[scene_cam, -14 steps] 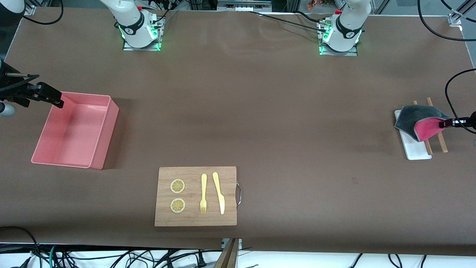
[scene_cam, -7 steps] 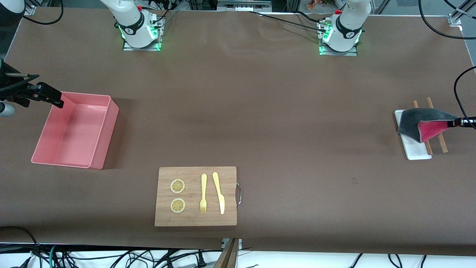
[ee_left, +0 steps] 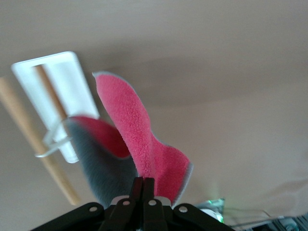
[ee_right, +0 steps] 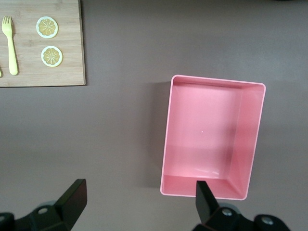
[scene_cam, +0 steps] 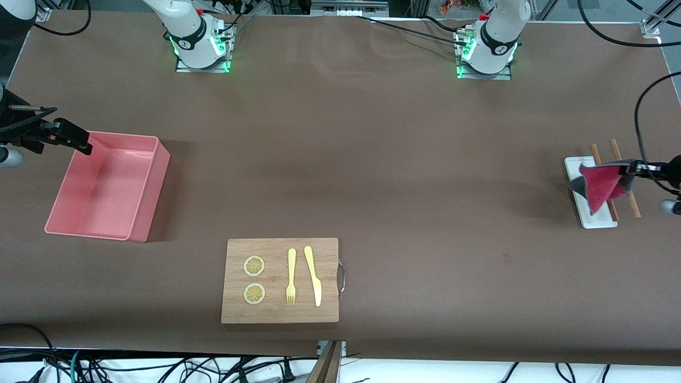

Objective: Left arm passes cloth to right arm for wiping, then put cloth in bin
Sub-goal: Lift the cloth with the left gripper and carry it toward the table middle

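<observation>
No legible text, label, brand or number on anything.

Fork (scene_cam: 291, 276) and knife (scene_cam: 313, 275) on cutting board (scene_cam: 280, 314).

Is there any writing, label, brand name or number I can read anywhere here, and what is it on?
No readable text anywhere.
Each robot base carries a small dark mark on its black ring: too small to read.
The pink tub, the cutting board, the white tray and the cloth carry no writing.
</observation>
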Motion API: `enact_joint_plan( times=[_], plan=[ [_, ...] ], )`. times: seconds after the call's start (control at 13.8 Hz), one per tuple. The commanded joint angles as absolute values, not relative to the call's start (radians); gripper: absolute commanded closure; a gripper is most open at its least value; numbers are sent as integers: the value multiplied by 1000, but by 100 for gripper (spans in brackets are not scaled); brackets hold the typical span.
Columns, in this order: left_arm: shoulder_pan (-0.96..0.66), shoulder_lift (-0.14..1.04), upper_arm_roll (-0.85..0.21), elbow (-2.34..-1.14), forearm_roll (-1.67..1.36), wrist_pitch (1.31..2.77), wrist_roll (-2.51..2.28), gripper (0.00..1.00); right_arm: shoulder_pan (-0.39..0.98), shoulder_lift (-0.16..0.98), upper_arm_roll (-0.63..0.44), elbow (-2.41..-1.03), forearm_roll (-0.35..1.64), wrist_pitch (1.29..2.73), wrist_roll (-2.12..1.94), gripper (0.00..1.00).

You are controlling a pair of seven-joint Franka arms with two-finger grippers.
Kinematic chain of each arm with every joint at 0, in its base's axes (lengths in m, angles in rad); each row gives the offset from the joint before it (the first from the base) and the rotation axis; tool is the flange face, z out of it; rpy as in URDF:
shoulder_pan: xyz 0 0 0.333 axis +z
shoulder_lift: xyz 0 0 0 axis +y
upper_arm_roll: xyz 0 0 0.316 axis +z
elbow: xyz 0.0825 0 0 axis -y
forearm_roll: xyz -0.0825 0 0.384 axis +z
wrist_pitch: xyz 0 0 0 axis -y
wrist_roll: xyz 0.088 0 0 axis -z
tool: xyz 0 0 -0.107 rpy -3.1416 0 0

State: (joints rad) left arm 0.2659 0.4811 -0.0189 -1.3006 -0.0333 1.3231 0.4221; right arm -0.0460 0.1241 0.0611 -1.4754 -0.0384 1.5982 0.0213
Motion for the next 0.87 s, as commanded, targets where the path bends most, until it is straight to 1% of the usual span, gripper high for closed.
enact_joint_plan(
  times=[0.0, 0.22, 0.36, 0.51, 0.72, 0.8],
  plan=[
    [97, 471, -9, -1227, -96, 1201, 317, 100, -51, 141, 64, -1453, -26, 1595, 15, 0],
    [-67, 480, -11, -1207, -213, 1201, 94, 100, -51, 167, 64, -1456, -2, 1592, 15, 0],
    [-155, 486, -11, -1210, -378, 1201, -82, 100, -48, 173, 64, -1460, -6, 1580, 14, 0],
    [-208, 520, -12, -1204, -596, 1215, -321, 100, -51, 192, 64, -1476, -6, 1575, 11, 0],
    [-271, 546, -11, -1198, -923, 1340, -607, 100, -46, 207, 64, -1480, -2, 1572, 23, 0],
    [-300, 558, -12, -1200, -1010, 1421, -647, 100, -41, 221, 69, -1479, 0, 1580, 40, 0]
  ],
)
